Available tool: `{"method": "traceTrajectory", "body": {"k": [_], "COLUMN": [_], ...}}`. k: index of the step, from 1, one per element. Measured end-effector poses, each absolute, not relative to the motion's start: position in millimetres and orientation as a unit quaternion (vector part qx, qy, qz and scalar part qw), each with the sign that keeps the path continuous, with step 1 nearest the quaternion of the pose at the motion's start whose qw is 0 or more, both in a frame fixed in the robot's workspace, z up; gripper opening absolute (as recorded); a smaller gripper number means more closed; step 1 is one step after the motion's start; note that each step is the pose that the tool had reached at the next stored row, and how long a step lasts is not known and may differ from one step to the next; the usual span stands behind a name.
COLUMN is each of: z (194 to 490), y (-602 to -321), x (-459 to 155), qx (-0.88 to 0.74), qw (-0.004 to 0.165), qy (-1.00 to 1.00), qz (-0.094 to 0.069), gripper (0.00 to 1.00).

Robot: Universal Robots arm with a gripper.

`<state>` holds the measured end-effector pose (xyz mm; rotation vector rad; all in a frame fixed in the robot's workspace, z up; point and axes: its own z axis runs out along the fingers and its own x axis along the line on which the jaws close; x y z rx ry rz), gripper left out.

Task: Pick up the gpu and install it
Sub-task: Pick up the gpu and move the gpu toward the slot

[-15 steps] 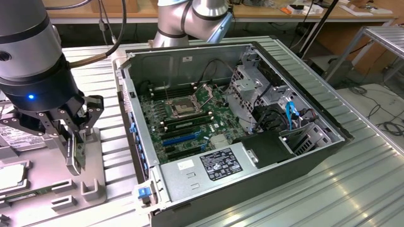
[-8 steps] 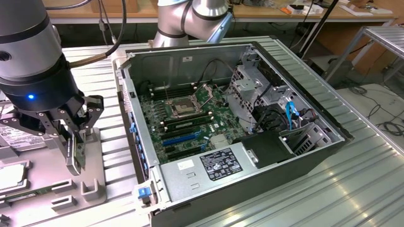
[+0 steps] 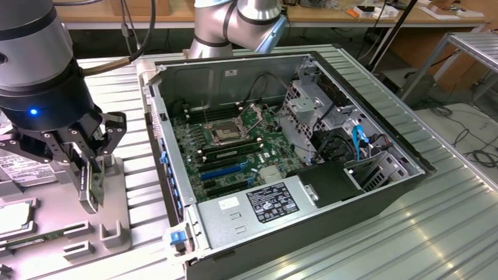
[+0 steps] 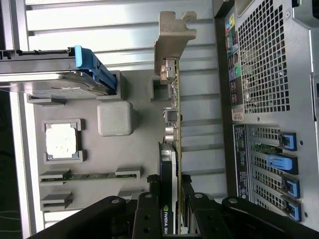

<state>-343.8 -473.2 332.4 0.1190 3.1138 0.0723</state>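
Note:
The gpu (image 4: 175,129) shows edge-on in the wrist view, a thin black card with its silver end bracket (image 4: 172,35) at the far end. It stands upright over the grey parts tray (image 4: 114,149), near a small holder block. My gripper (image 4: 172,211) is shut on it, with one black finger (image 4: 148,214) against each face. In the exterior view my gripper (image 3: 87,178) hangs over the tray (image 3: 116,192) at the exterior view's left, beside the open computer case (image 3: 311,175). The motherboard (image 3: 233,140) with its blue expansion slots (image 3: 225,170) lies exposed inside.
The tray also carries a silver hard drive (image 4: 55,82) with a blue clip, a processor (image 4: 62,141) and a green memory stick (image 4: 89,175). The case's rear panel (image 4: 269,74) with blue slot clips (image 4: 281,162) stands close beside the card. A ribbed metal table (image 3: 435,233) lies underneath.

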Motion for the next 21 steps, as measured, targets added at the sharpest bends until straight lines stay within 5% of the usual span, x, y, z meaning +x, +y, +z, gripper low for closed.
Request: {"method": "traceTrajectory", "body": {"k": [21], "z": [345.1], "y": [-473.2], "x": [-343.8], "qx": [0.038], "qw": [0.012], "qy": [0.999], "qz": [0.023], "gripper": [0.27]}}
